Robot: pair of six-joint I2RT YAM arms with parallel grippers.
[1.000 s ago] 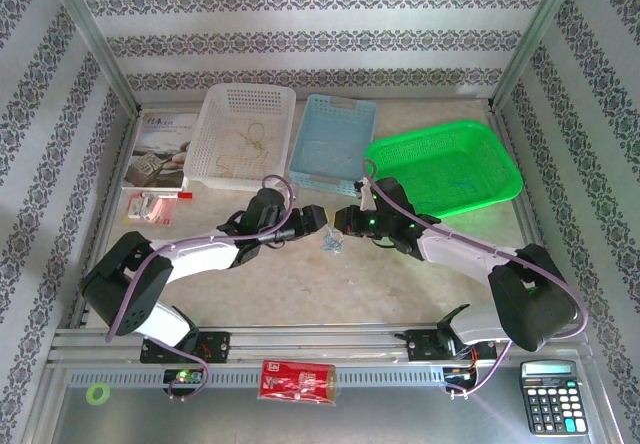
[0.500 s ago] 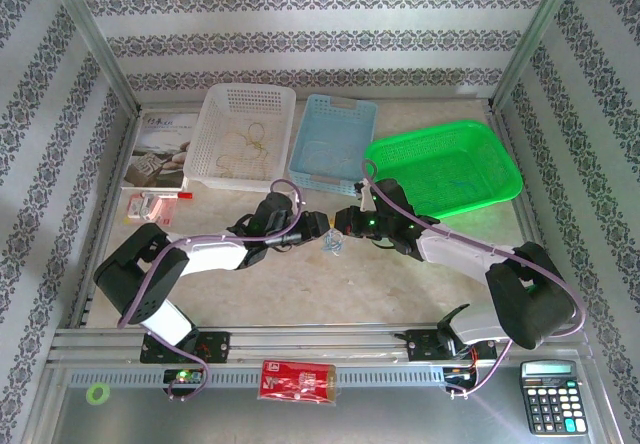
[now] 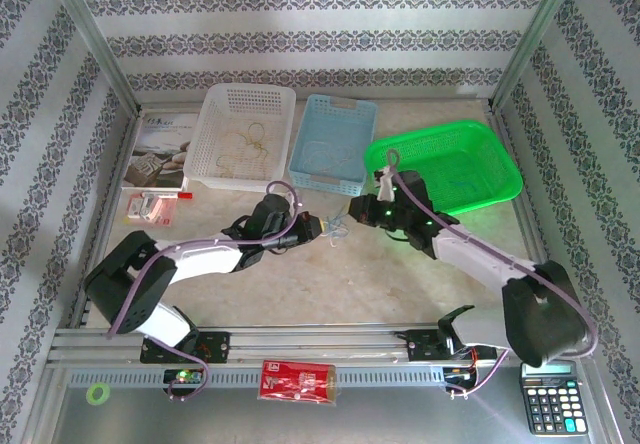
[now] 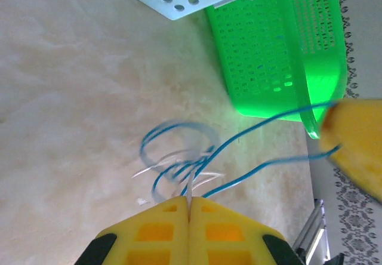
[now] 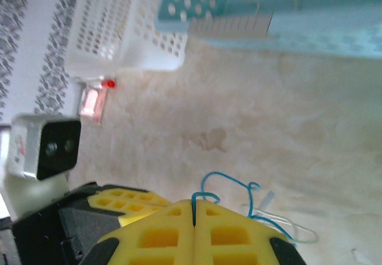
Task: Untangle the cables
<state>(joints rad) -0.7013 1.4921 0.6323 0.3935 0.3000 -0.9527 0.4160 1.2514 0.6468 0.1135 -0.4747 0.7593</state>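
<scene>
Closing within the last second, the left jaws now pinch the cables [image 4: 190, 168] at mid-table. The right jaws, shut on a blue strand [image 5: 224, 176], have drawn back rightward, so we judge that separation is beginning.

White-shelled arms [image 3: 205, 256] with black joints, purple wires [image 3: 490, 252] ran along them, left hand [image 4: 189, 200] and right hand [image 5: 194, 204] had yellow gridded fingers [image 4: 227, 235].
</scene>
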